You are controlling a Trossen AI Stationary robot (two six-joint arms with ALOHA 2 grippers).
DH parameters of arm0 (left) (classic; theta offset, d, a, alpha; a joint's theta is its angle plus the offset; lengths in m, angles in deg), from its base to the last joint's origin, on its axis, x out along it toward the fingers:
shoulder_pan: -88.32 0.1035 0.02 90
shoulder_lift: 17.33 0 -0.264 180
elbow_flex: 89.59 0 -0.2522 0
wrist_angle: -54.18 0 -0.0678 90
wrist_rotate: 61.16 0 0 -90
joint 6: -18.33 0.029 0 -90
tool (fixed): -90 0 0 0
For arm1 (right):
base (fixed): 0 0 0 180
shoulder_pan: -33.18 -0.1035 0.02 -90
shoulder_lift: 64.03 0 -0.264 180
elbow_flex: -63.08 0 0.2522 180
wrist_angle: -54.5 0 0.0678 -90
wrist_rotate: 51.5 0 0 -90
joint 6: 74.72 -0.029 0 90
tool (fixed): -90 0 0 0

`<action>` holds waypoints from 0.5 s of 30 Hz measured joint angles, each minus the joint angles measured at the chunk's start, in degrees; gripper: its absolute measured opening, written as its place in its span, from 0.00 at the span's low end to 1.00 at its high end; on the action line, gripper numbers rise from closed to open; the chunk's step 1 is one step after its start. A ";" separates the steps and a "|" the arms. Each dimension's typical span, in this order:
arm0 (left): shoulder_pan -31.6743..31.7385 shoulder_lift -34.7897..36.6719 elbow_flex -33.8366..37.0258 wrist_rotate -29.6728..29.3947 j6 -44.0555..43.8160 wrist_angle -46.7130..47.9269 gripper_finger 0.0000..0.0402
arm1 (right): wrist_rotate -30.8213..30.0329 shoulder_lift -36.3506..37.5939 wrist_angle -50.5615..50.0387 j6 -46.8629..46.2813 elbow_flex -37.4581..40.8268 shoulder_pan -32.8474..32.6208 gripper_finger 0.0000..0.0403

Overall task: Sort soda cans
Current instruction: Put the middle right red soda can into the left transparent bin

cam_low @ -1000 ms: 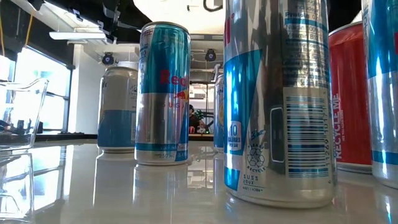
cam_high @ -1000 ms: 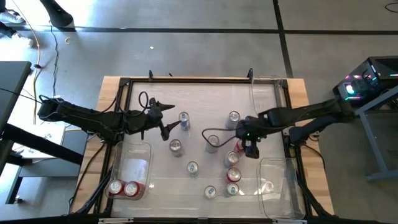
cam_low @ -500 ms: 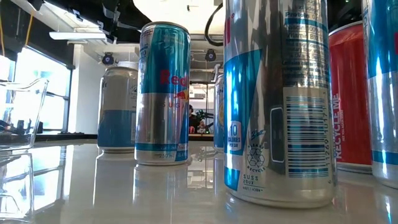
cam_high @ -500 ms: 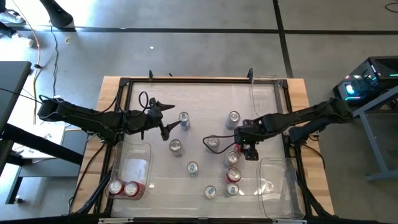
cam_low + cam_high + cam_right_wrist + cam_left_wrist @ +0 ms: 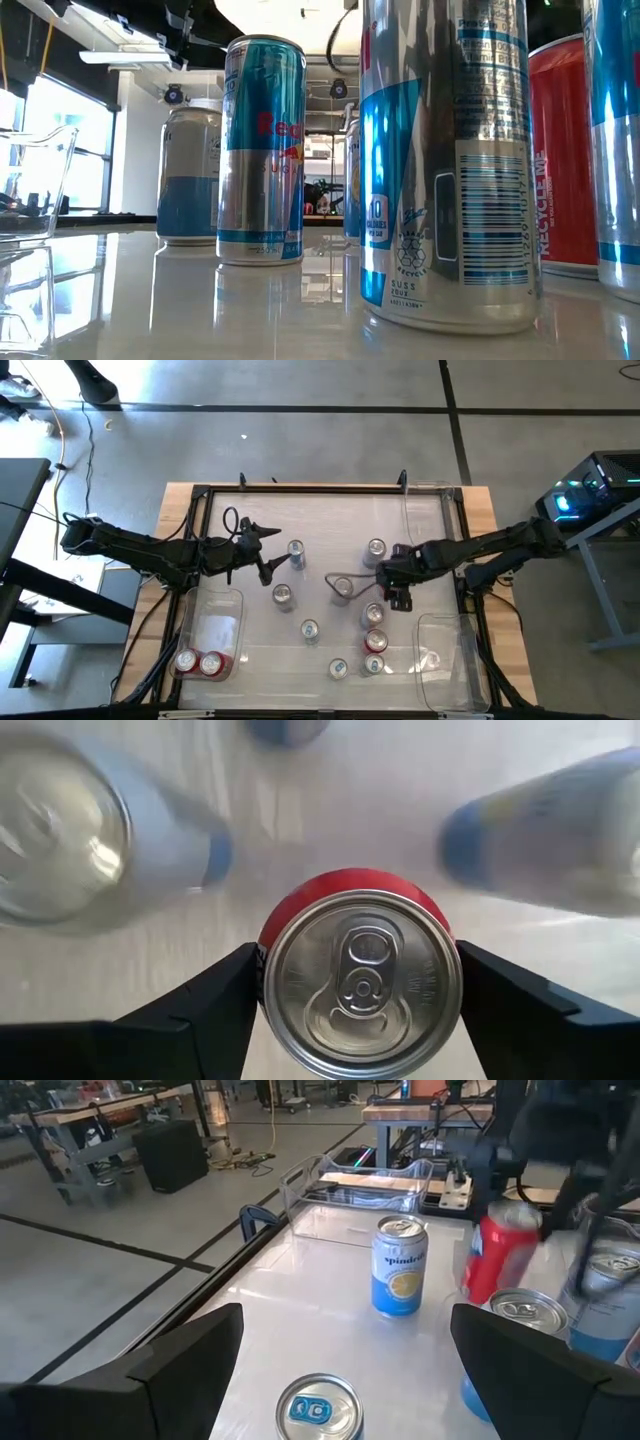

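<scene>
Clamping red can (image 5: 358, 970), right gripper (image 5: 358, 982) jaws; left gripper (image 5: 340, 1350) jaws apart

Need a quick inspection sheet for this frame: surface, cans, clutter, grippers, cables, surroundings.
Surface: glossy white tabletop in a black frame.
Job's things: silver-topped metal soda cans standing mid-table; two red cans in the clear plastic bin at front left.
Clutter: nothing seen.
Grippers: right gripper shut on a red soda can; left gripper open beside a silver can.
Cables: black loops along both arms.
Surroundings: concrete floor, lit computer case at right.
</scene>
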 joint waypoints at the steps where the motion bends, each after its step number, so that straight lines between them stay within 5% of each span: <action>1: 0.00 -0.02 0.00 -0.13 0.00 -0.08 0.88 | -1.11 0.09 -1.67 -0.58 -2.41 -0.08 0.69; 7: -0.04 -0.01 0.00 -0.24 0.25 -0.66 0.88 | -7.89 0.13 -12.56 -4.27 -17.71 -1.32 0.69; 15: -3.96 4.44 -0.75 2.76 2.23 -2.17 0.88 | -9.42 -7.83 -6.03 -0.61 -40.57 -3.24 0.69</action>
